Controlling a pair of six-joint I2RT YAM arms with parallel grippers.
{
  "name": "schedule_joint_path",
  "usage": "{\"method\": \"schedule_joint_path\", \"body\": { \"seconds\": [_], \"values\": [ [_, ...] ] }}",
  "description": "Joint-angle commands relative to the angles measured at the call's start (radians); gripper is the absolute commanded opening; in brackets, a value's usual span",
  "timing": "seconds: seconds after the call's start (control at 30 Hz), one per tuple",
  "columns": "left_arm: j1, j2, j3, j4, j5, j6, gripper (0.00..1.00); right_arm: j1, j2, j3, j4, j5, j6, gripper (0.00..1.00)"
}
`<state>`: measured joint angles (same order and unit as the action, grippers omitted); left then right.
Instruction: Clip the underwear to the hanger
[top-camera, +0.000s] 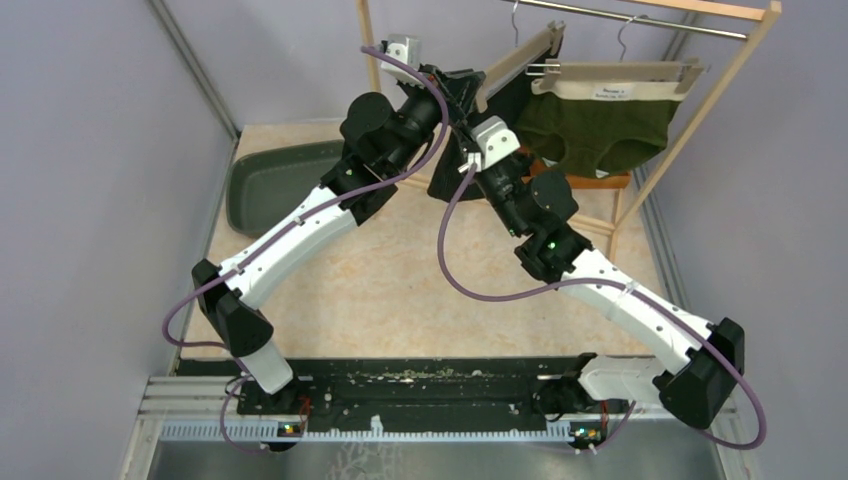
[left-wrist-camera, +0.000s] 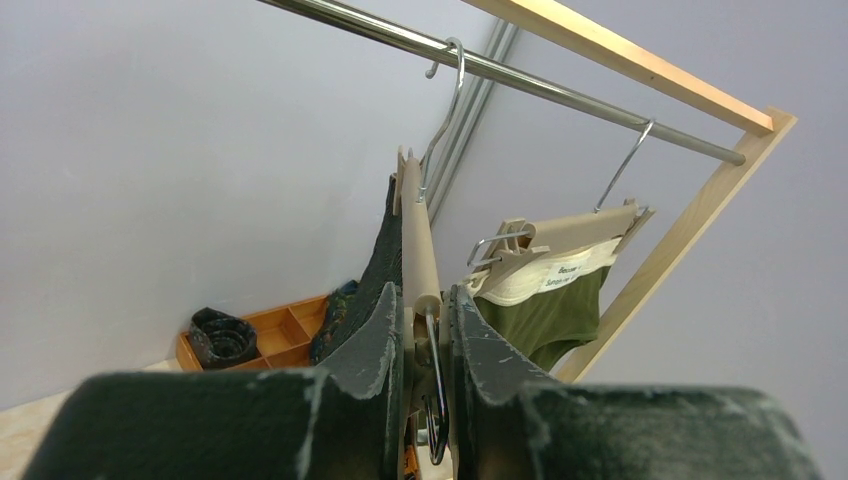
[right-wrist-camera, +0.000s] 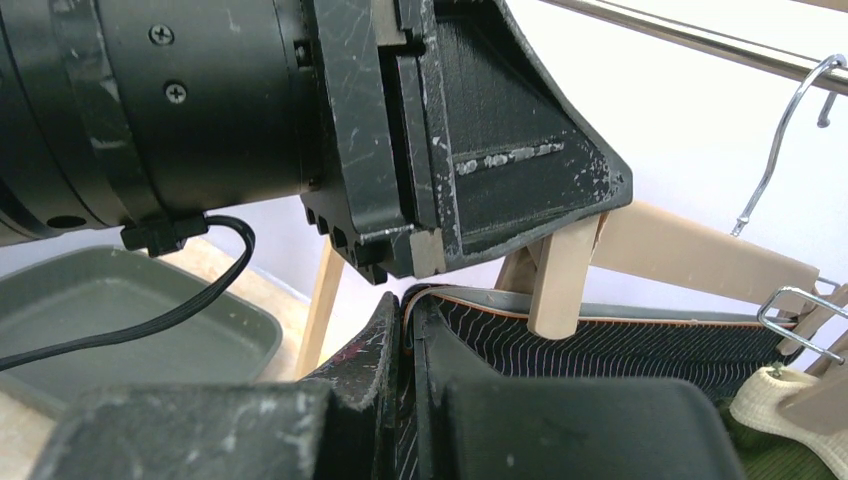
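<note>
The dark pin-striped underwear (right-wrist-camera: 620, 345) hangs under a tan wooden hanger (right-wrist-camera: 700, 255) hooked on the metal rail. My right gripper (right-wrist-camera: 410, 310) is shut on the waistband at its left corner, just below the hanger's end. My left gripper (left-wrist-camera: 428, 320) is shut on the hanger's end clip (left-wrist-camera: 434, 345), squeezing its tan paddles and wire spring. In the right wrist view one clip paddle (right-wrist-camera: 560, 275) pokes down over the waistband beneath the left gripper's fingers (right-wrist-camera: 500, 150). From above, both grippers meet at the hanger's (top-camera: 520, 60) near end, left (top-camera: 472, 88) and right (top-camera: 462, 128), with the underwear (top-camera: 447, 178) hanging below.
A second hanger (top-camera: 620, 72) on the same rail (left-wrist-camera: 560, 90) carries green underwear (top-camera: 600, 125). The wooden rack's post (top-camera: 700, 110) slants at the right. A grey bin (top-camera: 280, 180) lies at the left of the table, and an orange divided tray (left-wrist-camera: 270, 335) sits by the wall.
</note>
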<state>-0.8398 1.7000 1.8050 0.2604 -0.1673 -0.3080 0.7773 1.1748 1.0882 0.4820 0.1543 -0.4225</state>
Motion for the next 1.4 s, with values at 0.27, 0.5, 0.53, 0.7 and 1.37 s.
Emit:
{"method": "schedule_joint_path", "body": {
  "seconds": [0.27,0.5,0.53,0.7,1.37],
  "values": [
    [-0.004,0.041,0.012,-0.063,0.024,0.034,0.0,0.035,0.004,0.1,0.074,-0.168,0.021,0.0],
    [-0.005,0.043,0.02,-0.078,0.023,0.053,0.0,0.034,-0.004,0.111,0.075,-0.17,0.009,0.0],
    [-0.004,0.042,0.021,-0.081,0.026,0.057,0.0,0.034,-0.004,0.113,0.074,-0.17,0.006,0.0],
    [-0.004,0.036,0.015,-0.085,0.025,0.089,0.0,0.034,-0.007,0.127,0.063,-0.17,-0.012,0.0],
    [-0.005,0.018,-0.001,-0.088,0.037,0.144,0.26,0.035,-0.012,0.145,0.054,-0.165,-0.035,0.0]
  ]
}}
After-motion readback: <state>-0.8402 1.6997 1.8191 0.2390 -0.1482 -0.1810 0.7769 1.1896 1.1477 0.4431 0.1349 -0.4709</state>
